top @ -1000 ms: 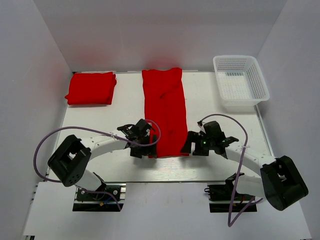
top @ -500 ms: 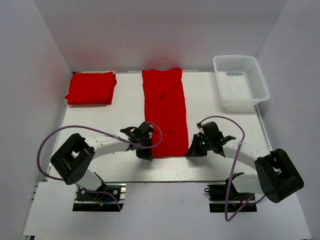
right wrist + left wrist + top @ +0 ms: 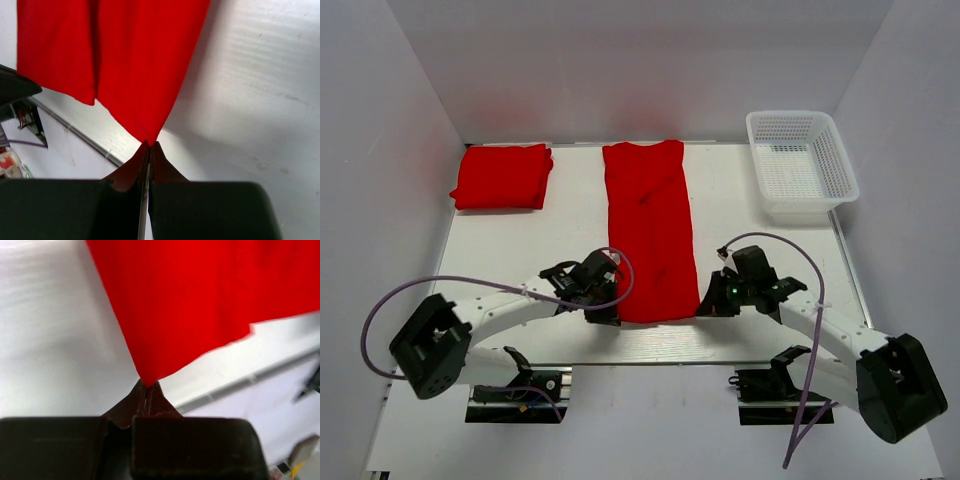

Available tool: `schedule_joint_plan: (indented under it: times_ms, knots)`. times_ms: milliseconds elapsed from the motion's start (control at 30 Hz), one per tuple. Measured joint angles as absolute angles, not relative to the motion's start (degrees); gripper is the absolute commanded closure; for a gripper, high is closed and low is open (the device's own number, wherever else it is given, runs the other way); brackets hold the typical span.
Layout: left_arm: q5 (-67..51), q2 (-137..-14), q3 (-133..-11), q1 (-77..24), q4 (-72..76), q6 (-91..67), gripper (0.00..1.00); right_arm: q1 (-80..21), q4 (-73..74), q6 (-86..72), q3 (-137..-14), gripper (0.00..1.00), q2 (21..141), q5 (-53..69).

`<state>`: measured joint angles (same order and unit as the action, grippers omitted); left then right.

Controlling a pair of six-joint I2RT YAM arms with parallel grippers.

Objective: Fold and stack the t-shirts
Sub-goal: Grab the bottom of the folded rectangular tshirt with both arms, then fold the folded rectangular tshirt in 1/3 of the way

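A long red t-shirt [image 3: 650, 232], folded into a narrow strip, lies down the middle of the table. My left gripper [image 3: 611, 308] is shut on its near left corner [image 3: 148, 379]. My right gripper [image 3: 705, 303] is shut on its near right corner [image 3: 149, 136]. Both corners are pinched between the black fingertips and lifted a little off the table, so the near hem hangs between the two grippers. A second red t-shirt [image 3: 503, 176] lies folded into a square at the far left of the table.
A white mesh basket [image 3: 800, 163] stands at the far right corner. The table's near edge [image 3: 650, 358] runs just on the near side of the grippers. White walls close in the left, right and far sides.
Both grippers have closed on the near corners of the long t-shirt. They have drawn the near hem slightly toward the table's near edge and raised it.
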<state>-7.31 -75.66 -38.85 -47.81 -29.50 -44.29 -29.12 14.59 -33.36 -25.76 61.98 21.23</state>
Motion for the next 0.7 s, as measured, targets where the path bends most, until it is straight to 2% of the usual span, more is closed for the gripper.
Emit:
schedule_joint_plan:
  times_ms: [133, 300, 700]
  knots:
    - [-9.2, -71.2, -38.9, -48.2, -30.0, -44.4, 1.00, -29.3, 18.4, -31.9, -25.8, 1.00, 58.9, 22.5]
    - [-9.7, -72.7, -42.3, -48.1, -32.3, -43.9, 1.00, -29.3, 21.6, -29.9, -27.8, 1.00, 60.3, 22.4]
    - [5.3, -85.5, -63.7, -42.6, -36.5, -43.1, 1.00, -26.2, 21.6, -24.6, -53.4, 1.00, 83.7, 17.5]
